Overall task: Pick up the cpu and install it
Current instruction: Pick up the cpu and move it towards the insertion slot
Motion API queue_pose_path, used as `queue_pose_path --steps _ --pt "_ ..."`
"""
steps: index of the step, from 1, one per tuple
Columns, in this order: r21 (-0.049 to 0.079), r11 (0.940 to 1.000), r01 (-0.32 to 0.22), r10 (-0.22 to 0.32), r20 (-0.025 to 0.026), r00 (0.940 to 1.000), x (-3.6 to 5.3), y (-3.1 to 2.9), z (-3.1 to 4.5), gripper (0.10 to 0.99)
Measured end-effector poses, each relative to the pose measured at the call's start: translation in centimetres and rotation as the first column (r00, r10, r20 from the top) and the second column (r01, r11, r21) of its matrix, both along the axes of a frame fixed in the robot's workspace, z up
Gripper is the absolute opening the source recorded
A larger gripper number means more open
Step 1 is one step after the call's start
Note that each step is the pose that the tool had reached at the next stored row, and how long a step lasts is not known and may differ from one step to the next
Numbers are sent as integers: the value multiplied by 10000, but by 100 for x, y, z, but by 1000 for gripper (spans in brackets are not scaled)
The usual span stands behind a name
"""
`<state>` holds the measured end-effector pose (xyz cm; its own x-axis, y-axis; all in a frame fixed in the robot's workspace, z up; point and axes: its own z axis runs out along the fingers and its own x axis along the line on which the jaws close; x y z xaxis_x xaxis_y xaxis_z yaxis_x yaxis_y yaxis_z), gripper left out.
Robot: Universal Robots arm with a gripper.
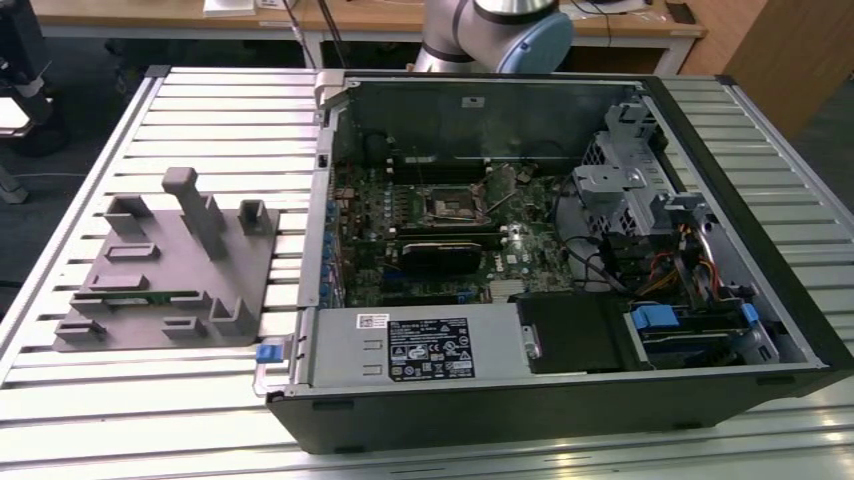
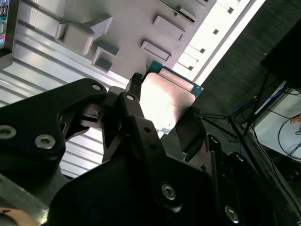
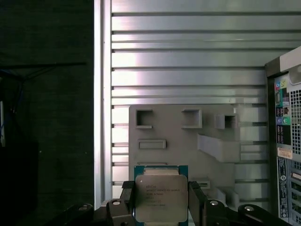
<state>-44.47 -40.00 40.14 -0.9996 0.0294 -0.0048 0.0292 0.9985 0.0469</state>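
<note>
The gripper (image 3: 161, 203) is clamped on the cpu (image 3: 161, 197), one finger against each of two opposite edges, with the lid facing the camera in both wrist views. The cpu hangs clear above the grey fixture (image 3: 178, 141), near the table (image 3: 188, 61) edge. The socket (image 1: 454, 205) lies well apart, inside the open case (image 1: 747, 150) beside the fixture. The cpu is slightly oblong, with its long axis up and down in the first wrist view: a silver-grey lid on a green-edged board.

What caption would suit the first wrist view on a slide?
Gripper clamping the cpu over the grey holder tray on the slatted table.
</note>
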Motion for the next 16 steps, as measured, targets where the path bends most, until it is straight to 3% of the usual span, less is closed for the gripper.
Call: queue_pose_path --steps 16 --pt "0 10000 -1 1 -5 10000 220 0 6 545"
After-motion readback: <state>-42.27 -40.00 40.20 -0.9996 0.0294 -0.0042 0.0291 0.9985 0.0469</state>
